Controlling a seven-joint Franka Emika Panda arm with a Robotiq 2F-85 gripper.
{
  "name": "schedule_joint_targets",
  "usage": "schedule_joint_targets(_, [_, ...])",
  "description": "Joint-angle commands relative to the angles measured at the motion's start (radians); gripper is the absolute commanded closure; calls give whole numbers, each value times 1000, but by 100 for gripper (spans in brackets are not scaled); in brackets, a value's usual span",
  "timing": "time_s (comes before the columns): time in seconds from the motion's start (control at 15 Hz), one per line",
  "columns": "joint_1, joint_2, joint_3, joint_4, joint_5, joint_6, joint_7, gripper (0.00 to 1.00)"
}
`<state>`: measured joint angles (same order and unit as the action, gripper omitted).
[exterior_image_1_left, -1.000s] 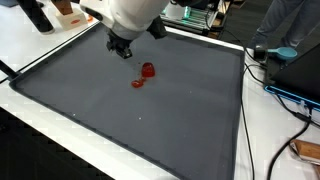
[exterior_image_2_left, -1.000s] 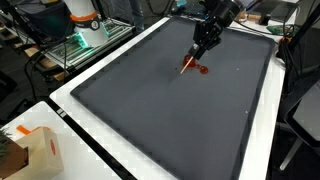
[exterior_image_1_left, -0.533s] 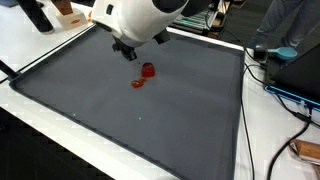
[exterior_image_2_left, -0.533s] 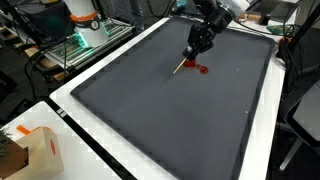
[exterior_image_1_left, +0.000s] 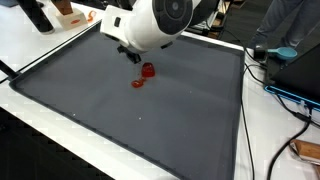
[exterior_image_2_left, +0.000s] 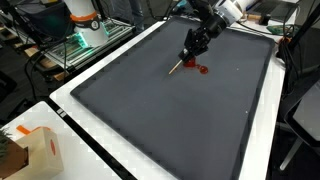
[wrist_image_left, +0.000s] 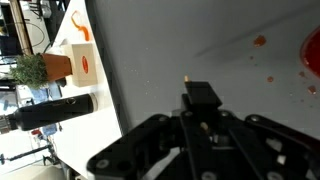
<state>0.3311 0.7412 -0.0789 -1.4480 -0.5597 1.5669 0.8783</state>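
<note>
My gripper (exterior_image_2_left: 192, 48) hangs over a dark grey mat (exterior_image_2_left: 150, 110) and is shut on a thin pale stick (exterior_image_2_left: 177, 66) that slants down toward the mat. In the wrist view the gripper (wrist_image_left: 200, 100) shows as dark closed fingers, with the stick's tip (wrist_image_left: 187, 77) poking out past a black block. A small red cup (exterior_image_1_left: 148, 70) stands on the mat just beside the stick, next to a red smear (exterior_image_1_left: 138, 84). The cup (exterior_image_2_left: 201, 68) also shows in both exterior views. In an exterior view the white arm covers most of the gripper.
An orange-and-white box (wrist_image_left: 80, 55), a potted plant (wrist_image_left: 30, 70) and a black cylinder (wrist_image_left: 55, 112) stand beyond the mat's edge. The box (exterior_image_2_left: 35, 150) sits on the white table corner. Cables (exterior_image_1_left: 290, 95) lie along one side. A person (exterior_image_1_left: 290, 25) stands behind.
The wrist has turned and the arm has swung over the gripper. The stick's tip has moved a little away from the red smear, across the mat. The cup has not moved.
</note>
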Motion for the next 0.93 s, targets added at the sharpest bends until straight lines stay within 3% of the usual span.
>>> schedule_joint_targets(0.0, [6, 26, 5, 8, -16, -34, -7, 97])
schedule_joint_targets(0.87, [-18, 23, 16, 12, 4, 3, -110, 97])
